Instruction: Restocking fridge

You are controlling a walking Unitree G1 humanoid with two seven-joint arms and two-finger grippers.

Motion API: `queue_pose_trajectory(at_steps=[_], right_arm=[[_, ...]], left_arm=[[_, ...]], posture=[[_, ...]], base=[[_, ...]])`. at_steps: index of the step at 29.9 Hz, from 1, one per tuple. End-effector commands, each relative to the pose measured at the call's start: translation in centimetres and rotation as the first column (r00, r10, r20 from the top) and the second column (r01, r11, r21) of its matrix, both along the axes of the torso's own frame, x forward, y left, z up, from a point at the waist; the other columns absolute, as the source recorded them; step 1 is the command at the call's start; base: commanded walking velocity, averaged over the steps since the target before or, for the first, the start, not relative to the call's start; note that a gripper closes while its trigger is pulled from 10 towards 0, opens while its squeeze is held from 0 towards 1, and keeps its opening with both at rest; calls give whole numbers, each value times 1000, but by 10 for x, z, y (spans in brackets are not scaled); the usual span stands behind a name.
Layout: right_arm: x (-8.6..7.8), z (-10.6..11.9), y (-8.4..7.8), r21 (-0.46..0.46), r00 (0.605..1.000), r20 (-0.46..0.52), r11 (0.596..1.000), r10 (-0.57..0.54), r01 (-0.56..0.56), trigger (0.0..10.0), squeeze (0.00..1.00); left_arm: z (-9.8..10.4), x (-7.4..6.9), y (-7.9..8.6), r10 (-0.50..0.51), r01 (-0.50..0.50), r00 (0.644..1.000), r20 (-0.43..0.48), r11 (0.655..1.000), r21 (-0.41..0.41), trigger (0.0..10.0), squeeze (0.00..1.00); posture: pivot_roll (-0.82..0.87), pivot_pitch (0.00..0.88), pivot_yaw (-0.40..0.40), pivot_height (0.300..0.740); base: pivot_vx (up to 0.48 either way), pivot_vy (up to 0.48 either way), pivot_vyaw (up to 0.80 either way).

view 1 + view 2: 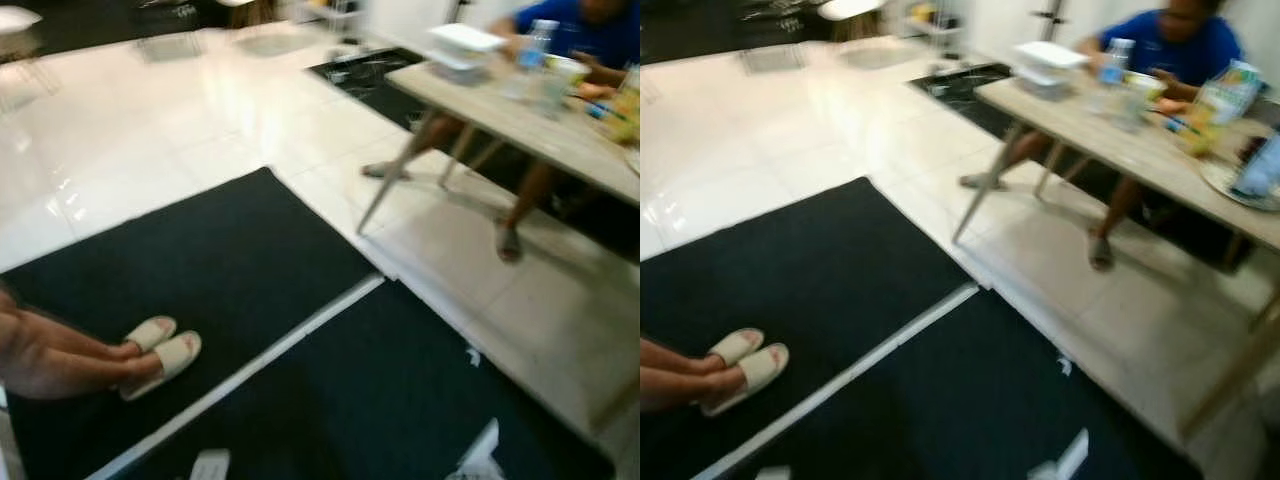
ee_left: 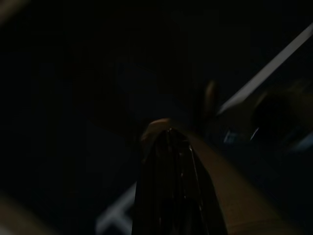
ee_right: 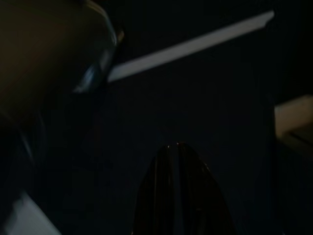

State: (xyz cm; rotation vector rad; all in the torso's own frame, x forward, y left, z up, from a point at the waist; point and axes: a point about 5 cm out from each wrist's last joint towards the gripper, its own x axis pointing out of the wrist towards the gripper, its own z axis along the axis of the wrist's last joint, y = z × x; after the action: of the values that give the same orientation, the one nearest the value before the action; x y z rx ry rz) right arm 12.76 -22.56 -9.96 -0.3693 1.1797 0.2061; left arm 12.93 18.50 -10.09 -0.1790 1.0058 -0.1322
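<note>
The head views are blurred. A light wooden table (image 1: 1110,135) stands at the right and carries a clear water bottle (image 1: 1118,55), stacked white containers (image 1: 1045,62) and a colourful packet (image 1: 1225,92). Both arms hang low over a dark mat. In the dim left wrist view, my left gripper (image 2: 168,134) shows its black fingers pressed together with nothing between them. My right gripper (image 3: 180,147) looks slightly open in the right wrist view, its fingers standing a narrow gap apart.
A person in a blue top (image 1: 1180,45) sits behind the table, feet under it. Another person's legs in pale slippers (image 1: 160,350) rest on the black mat (image 1: 230,270) at the left. A white strip (image 1: 300,335) divides two mats. Glossy white tiles (image 1: 150,130) lie beyond.
</note>
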Motion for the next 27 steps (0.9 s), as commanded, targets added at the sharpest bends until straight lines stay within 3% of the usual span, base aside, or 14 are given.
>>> queue_pose_trajectory(at_steps=[1, 27], right_arm=[[2, 0, 1, -2, 1000, 5, 1000, 3, -3, 10000, 0], [2, 1, -1, -31, 1000, 10, 999, -7, 8, 10000, 0]], left_arm=[[-6, -18, -4, -7, 6, 998, -66, 1000, -15, 10000, 0], [-6, -16, -4, -10, 9, 998, -60, 1000, -16, 10000, 0]], posture=[[-41, 97, -54, 740], [-39, 99, -51, 740]], base=[[322, 0, -775], [320, 0, -740]])
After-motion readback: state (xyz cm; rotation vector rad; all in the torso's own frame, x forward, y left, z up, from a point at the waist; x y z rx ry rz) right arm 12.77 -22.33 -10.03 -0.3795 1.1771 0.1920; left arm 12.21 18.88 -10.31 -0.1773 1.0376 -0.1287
